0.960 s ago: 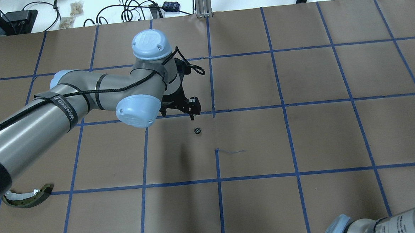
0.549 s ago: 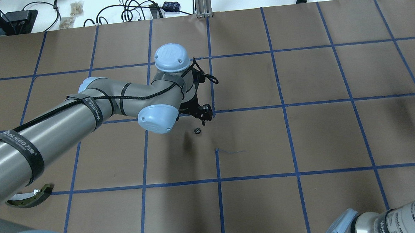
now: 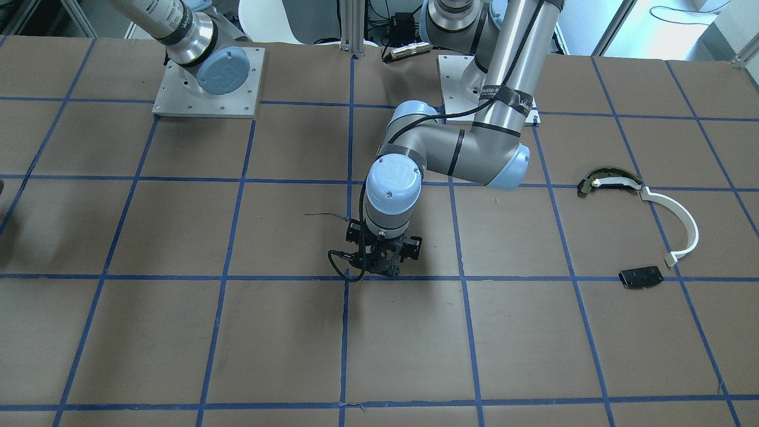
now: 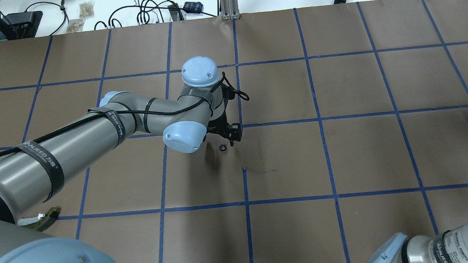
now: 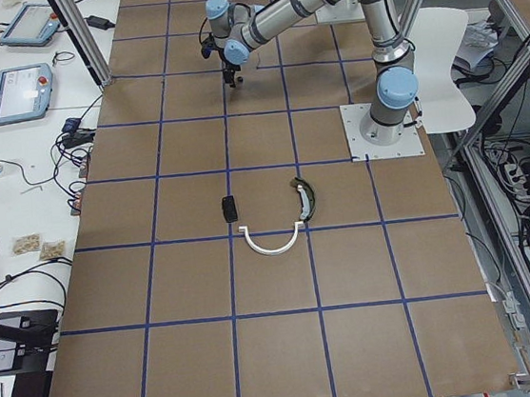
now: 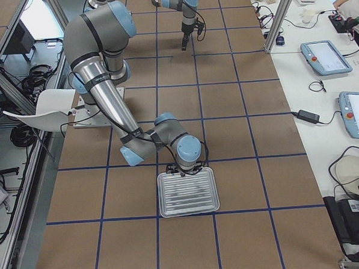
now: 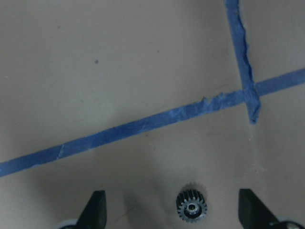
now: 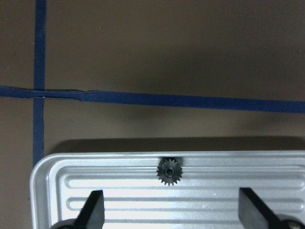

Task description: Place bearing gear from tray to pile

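Fingers (image 7: 96,210) of the left gripper (image 7: 171,193) stood wide apart and empty, a gear (image 7: 192,208) lying on the table (image 7: 119,71) between them, touching neither.

A black strap (image 4: 40,167) around the left arm (image 4: 82,141) is showing "WANEED" in white, followed by characters too small to read. The blue wrist cap (image 3: 395,174) is bearing the UR logo. A sticker (image 4: 466,237) on the right arm (image 4: 418,252) is carrying a QR code and unreadable print.
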Action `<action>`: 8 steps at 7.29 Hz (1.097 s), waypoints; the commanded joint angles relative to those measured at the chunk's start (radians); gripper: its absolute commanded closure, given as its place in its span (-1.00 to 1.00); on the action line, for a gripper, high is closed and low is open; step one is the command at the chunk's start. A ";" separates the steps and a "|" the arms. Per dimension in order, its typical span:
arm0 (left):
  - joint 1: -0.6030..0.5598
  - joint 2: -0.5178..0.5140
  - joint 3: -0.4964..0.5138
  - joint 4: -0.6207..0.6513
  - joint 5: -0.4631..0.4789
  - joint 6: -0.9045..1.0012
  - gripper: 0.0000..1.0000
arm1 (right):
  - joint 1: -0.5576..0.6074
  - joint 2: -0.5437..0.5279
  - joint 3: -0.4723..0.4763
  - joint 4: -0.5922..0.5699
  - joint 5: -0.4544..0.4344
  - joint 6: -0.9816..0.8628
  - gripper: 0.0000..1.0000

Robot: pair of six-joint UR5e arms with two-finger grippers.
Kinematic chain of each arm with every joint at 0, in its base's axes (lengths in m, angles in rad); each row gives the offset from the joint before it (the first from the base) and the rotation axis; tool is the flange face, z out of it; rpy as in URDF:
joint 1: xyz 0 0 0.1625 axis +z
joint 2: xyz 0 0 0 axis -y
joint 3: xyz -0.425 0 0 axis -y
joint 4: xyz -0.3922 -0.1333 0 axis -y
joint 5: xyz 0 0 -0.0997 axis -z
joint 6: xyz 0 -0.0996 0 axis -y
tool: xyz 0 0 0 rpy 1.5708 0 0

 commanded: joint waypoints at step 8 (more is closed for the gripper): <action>-0.002 -0.001 0.000 -0.029 0.004 0.000 0.18 | -0.002 0.028 0.096 -0.160 0.035 -0.002 -0.75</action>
